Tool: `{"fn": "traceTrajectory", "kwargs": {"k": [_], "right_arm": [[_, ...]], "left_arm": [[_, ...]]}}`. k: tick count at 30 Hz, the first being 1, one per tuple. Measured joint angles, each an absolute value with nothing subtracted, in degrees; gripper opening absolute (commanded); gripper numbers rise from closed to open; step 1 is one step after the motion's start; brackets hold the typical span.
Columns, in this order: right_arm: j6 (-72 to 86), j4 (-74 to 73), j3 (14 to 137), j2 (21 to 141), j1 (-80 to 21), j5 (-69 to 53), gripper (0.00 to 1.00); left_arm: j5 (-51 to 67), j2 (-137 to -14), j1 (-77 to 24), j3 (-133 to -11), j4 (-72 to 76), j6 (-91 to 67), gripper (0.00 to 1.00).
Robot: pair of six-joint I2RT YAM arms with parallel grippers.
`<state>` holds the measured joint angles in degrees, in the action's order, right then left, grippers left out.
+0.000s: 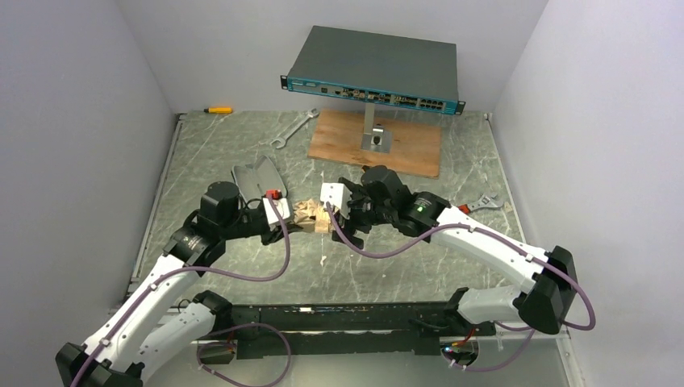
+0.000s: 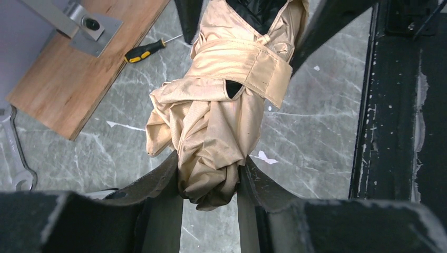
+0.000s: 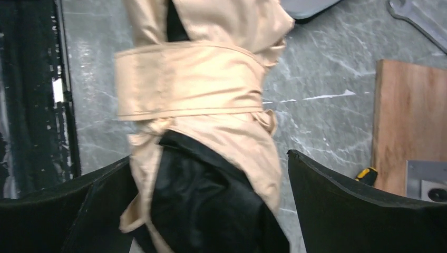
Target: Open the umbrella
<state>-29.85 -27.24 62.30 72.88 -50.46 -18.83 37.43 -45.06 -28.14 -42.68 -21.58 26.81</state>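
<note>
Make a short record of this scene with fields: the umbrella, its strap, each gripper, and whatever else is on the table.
umbrella: folded, beige, between the two grippers
strap: wrapped around the fabric
left gripper: shut on one end of the umbrella
right gripper: open, jaws either side of the other end
elsewhere: wooden board, screwdriver, wrench, network switch on a stand

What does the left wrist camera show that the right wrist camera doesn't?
Only the left wrist view: the left claw shut on the bunched beige end of the umbrella. Only the right wrist view: a close look at the right claw, open around the black-lined end, plus a grey flat item at the top edge. Both: the strap wrapped round the umbrella, the wooden board, and the marbled table.
</note>
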Motion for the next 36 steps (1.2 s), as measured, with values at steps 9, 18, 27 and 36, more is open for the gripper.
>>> {"fn": "traceTrajectory", "kwargs": {"k": [9, 18, 27, 36], "right_arm": [[-30.7, -24.4, 59.1, 67.4, -49.3, -19.1, 0.40], [-29.0, -27.8, 60.3, 67.7, -47.7, -27.7, 0.00], [-23.1, -36.0, 69.1, 77.8, -39.7, -42.2, 0.00], [-20.8, -38.7, 70.9, 81.5, -38.1, -49.0, 0.00]], "left_arm": [[41.8, -44.0, -27.1, -42.7, -20.3, 26.0, 0.00], [43.0, -41.1, -26.2, -43.2, -19.5, 26.2, 1.00], [41.9, -37.1, -33.1, -47.9, -19.4, 43.6, 0.71], [36.4, -47.2, -43.4, -48.9, -21.1, 56.5, 0.59]]}}
